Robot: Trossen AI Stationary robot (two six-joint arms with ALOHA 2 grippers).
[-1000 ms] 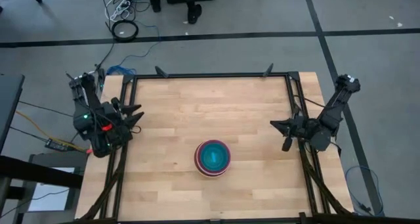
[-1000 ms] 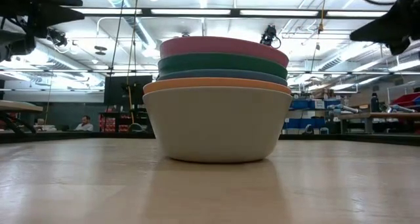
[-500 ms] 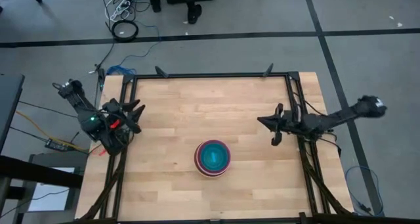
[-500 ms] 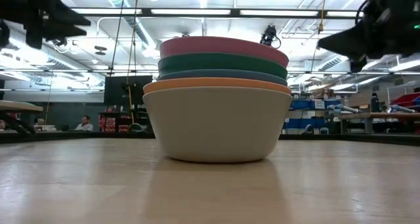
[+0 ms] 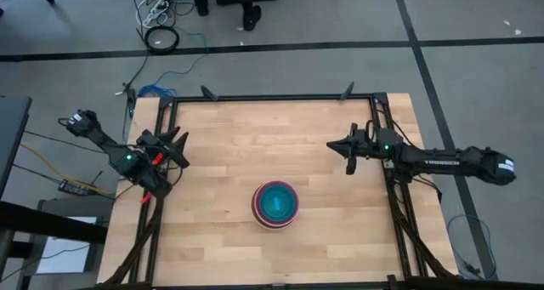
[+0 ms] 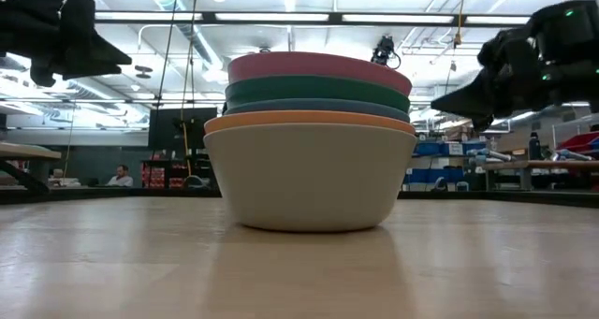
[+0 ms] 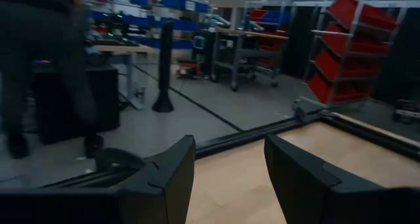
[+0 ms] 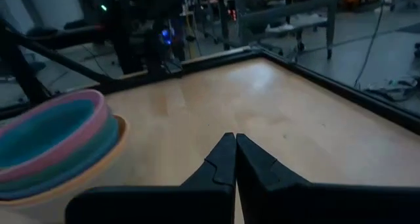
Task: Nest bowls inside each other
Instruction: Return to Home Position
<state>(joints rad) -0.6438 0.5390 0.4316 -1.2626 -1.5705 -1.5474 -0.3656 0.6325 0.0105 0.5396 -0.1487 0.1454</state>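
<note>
Several bowls sit nested in one stack [image 5: 274, 204] near the middle of the wooden table, a little toward its near edge. The low view shows a grey-white bowl [image 6: 309, 179] with its base on the table, and orange, blue, dark green and pink rims above it. The innermost bowl [image 5: 276, 202] is cyan. My left gripper [image 5: 179, 145] stands open at the table's left edge, pointing level over the wood, well left of the stack. My right gripper [image 5: 331, 145] is shut, level, right of and beyond the stack [image 8: 52, 145].
A black frame rail [image 5: 272, 97] runs around the table top. Bare wood [image 5: 255, 145] lies between the two grippers and all round the stack. A person in dark clothes [image 7: 39, 60] stands on the floor beyond the table in the left wrist view.
My right arm has swung and stretched out flat. Its shut gripper has gone toward the table's left and far edges and sunk lower. My left gripper has turned at the left edge and sunk a little, staying open. The stack has not moved.
</note>
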